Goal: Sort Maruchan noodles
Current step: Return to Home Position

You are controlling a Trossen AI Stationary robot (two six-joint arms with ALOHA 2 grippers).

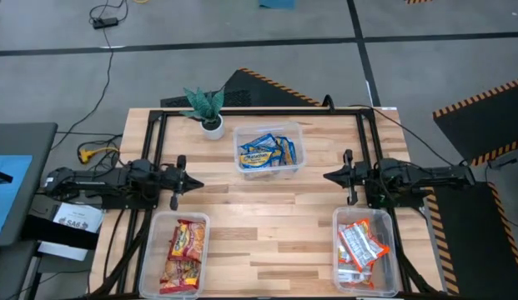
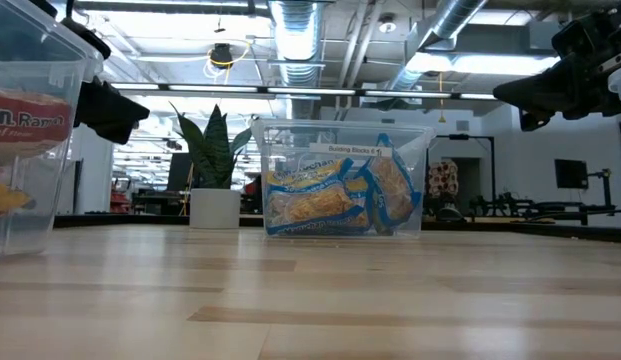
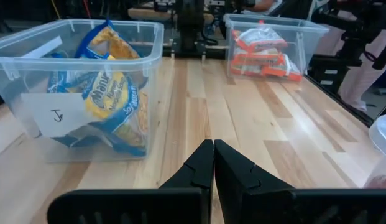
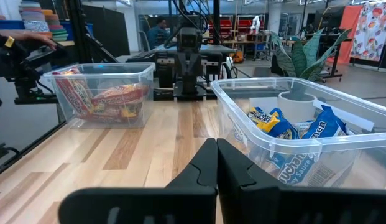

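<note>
Orange noodle packets (image 1: 360, 246) in clear tub (image 1: 365, 212) near the right gripper (image 1: 329, 177)

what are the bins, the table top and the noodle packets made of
Bins: clear, glossy rigid plastic; the contents show through the walls.
Table top: pale wood planks, smooth, likely sealed; grain and board seams show.
Noodle packets: thin printed plastic film, apparently, shiny and crinkled.
</note>
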